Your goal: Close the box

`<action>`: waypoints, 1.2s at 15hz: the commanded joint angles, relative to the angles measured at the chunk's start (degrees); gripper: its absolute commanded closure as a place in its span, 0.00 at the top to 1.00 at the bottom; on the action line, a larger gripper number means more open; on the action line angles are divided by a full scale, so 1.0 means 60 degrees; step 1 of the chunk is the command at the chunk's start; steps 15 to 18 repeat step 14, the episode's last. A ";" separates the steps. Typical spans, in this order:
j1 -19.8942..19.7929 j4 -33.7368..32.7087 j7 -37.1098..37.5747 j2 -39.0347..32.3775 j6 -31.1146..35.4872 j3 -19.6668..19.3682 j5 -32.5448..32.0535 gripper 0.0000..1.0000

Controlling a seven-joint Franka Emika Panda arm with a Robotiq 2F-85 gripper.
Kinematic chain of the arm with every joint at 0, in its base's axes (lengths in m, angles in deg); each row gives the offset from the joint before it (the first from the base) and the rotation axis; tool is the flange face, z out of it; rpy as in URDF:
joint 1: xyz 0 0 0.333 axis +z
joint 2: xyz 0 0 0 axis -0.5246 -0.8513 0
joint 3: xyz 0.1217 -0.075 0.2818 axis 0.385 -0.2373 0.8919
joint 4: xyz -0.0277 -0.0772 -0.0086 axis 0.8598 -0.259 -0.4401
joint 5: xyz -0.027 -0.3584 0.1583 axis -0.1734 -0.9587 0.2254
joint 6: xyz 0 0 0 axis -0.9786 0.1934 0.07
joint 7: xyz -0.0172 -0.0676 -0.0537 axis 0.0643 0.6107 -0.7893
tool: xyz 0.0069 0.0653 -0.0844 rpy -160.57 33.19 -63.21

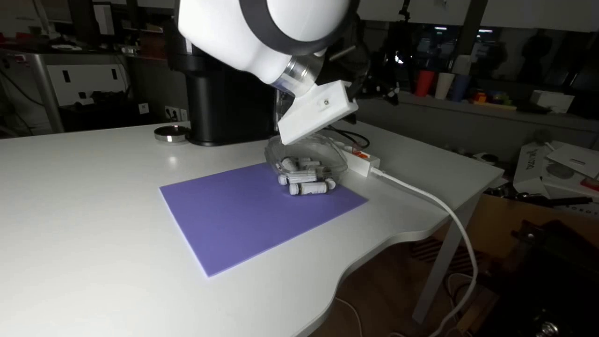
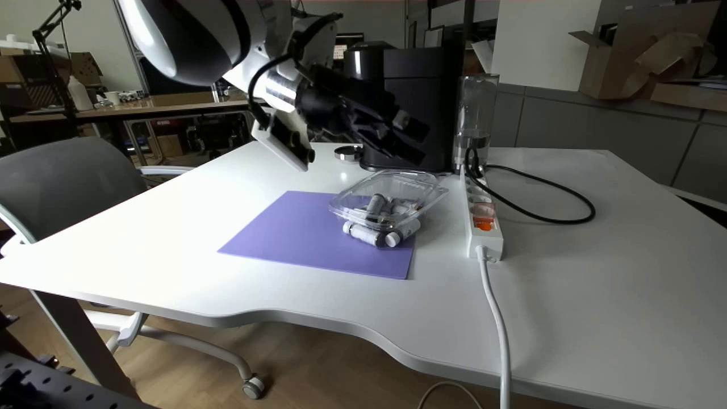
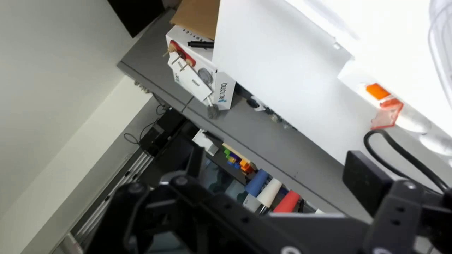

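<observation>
The box, a shallow clear plastic case, sits at the back corner of the purple mat, and shows in both exterior views. Several whitish-grey cylinders show through it. More cylinders lie at its front, low against the mat. I cannot clearly tell lid from tray or how far the lid stands open. My gripper is tilted sideways above the back of the box, apart from it. In the wrist view the fingers are wide apart with nothing between them. Only a clear edge of the box shows there.
The purple mat lies on the white table. A white power strip with a black cable and a white cord is beside the box. A tall black appliance, a clear container and a round metal lid stand behind.
</observation>
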 commanded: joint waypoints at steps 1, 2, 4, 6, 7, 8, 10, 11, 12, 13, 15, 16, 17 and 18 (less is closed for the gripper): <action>-0.0496 0.0209 -0.1015 0.0245 0.1804 -0.0300 0.0126 1.00; -0.0559 0.0378 -0.1471 0.0406 0.2443 -0.0318 0.0023 1.00; -0.0548 0.0716 -0.2232 0.0790 0.3356 -0.0313 0.0032 1.00; -0.0516 0.1049 -0.3062 0.1198 0.4211 -0.0287 0.0175 1.00; -0.0498 0.1263 -0.3510 0.1467 0.4639 -0.0270 0.0258 1.00; -0.0497 0.1458 -0.3973 0.1724 0.5085 -0.0257 0.0377 1.00; -0.0484 0.1852 -0.4997 0.2192 0.6009 -0.0293 0.0699 1.00; -0.0478 0.2035 -0.5702 0.2375 0.6363 -0.0308 0.0995 1.00; -0.0219 0.1400 -0.4780 0.1645 0.5834 -0.0494 0.0704 1.00; -0.0198 0.1512 -0.4978 0.1812 0.5936 -0.0507 0.0799 1.00; -0.0163 0.1520 -0.4971 0.1832 0.5917 -0.0530 0.0794 1.00; -0.0163 0.1520 -0.4971 0.1832 0.5917 -0.0530 0.0794 1.00; -0.0163 0.1520 -0.4971 0.1832 0.5917 -0.0530 0.0794 1.00; -0.0163 0.1520 -0.4971 0.1832 0.5917 -0.0530 0.0794 1.00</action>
